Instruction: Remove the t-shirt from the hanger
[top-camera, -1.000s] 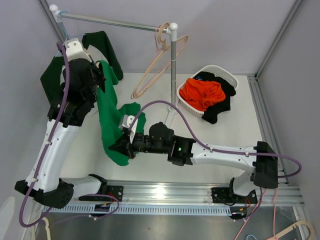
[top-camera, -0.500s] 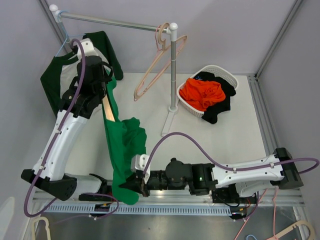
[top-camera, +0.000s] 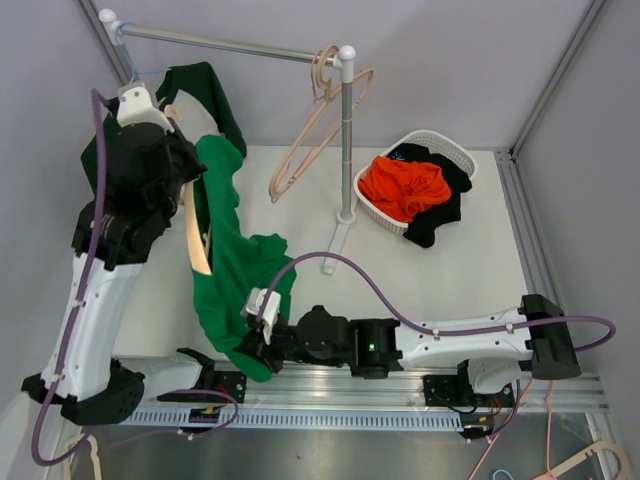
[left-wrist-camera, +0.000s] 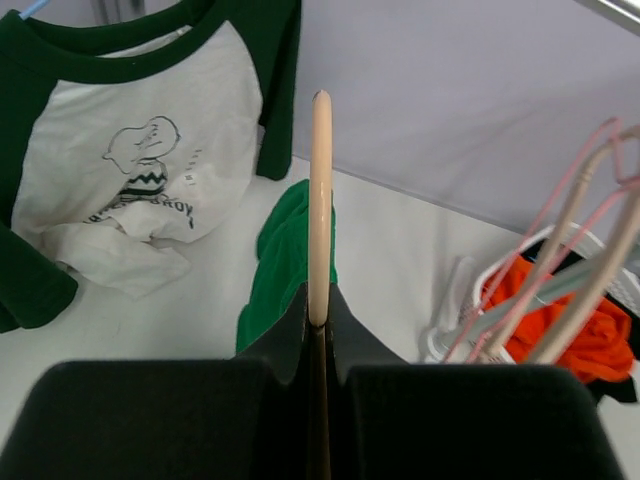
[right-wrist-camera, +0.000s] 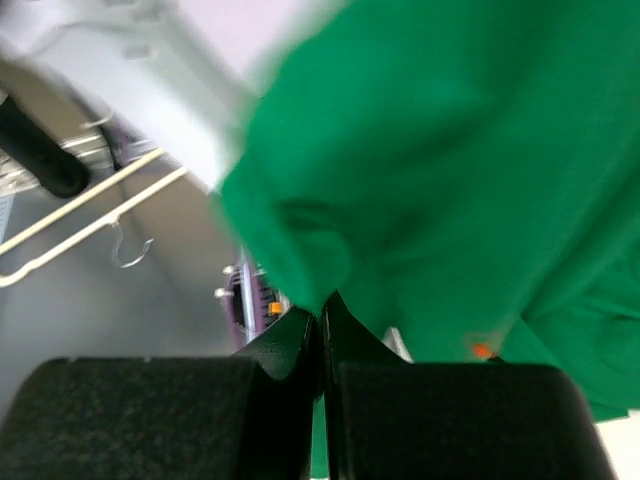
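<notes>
The left gripper (left-wrist-camera: 318, 312), clamped on the wooden hanger (left-wrist-camera: 319, 200), is holding it up near the table's (top-camera: 450, 275) back left corner, while the right gripper (right-wrist-camera: 322, 308), pinching the green t-shirt (top-camera: 235, 270) near the front edge, has bared one hanger arm, so removal seems nearly done.

Entry: white-fronted raglan shirt (left-wrist-camera: 205, 95), left end of rail (top-camera: 230, 44). You found lettering beneath its cartoon figure (left-wrist-camera: 146, 152), too small to read.

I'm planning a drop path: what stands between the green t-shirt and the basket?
In the top view, the rack's pole, with empty hangers hung near its top, stands between the t-shirt and the basket.
</notes>
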